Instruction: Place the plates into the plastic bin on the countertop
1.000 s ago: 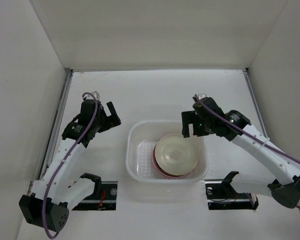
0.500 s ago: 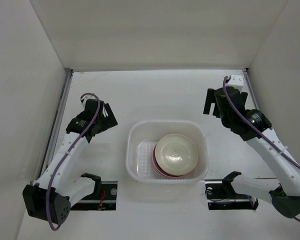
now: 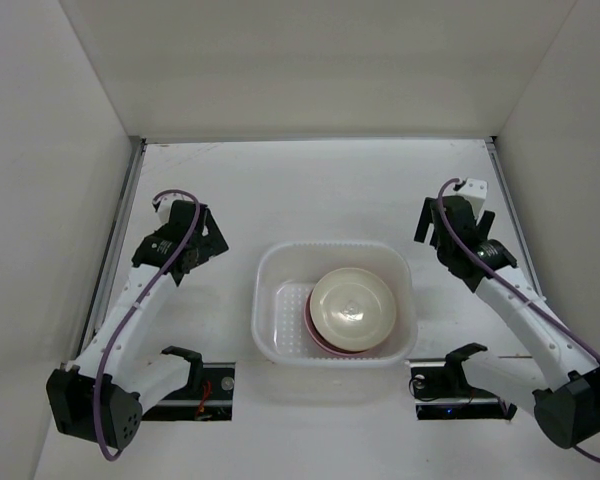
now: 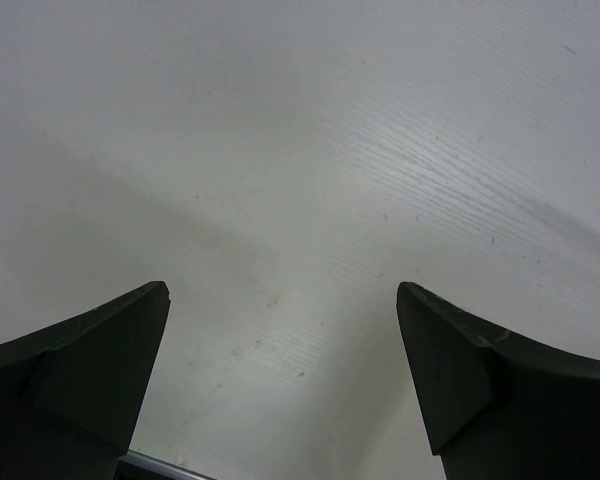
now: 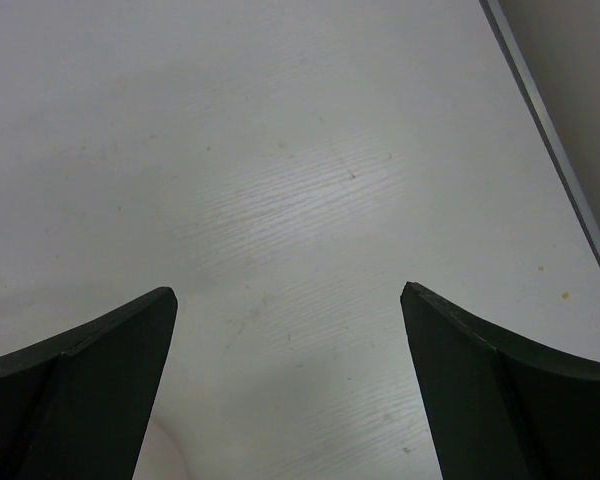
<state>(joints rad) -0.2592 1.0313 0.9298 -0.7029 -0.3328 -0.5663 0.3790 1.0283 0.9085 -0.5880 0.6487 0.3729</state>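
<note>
The translucent white plastic bin (image 3: 270,300) sits on the white countertop (image 3: 320,190) between my arms. Inside it lies a stack of plates with a cream plate (image 3: 352,308) on top and a pink rim (image 3: 308,330) showing beneath; the others are hidden under it. My left gripper (image 3: 212,240) is open and empty, left of the bin. My right gripper (image 3: 450,222) is open and empty, right of and behind the bin. Each wrist view shows only bare countertop between open fingers: left gripper (image 4: 283,300), right gripper (image 5: 288,300).
White walls border the countertop on three sides. A metal strip (image 3: 120,230) runs along the left edge and another (image 3: 505,200) along the right, which also shows in the right wrist view (image 5: 555,140). Two black mounts (image 3: 185,370) (image 3: 460,365) sit near the front edge.
My right gripper has pulled away from over the bin to the right and back. My left gripper has drawn slightly left, away from the bin. The plates in the bin have not moved.
</note>
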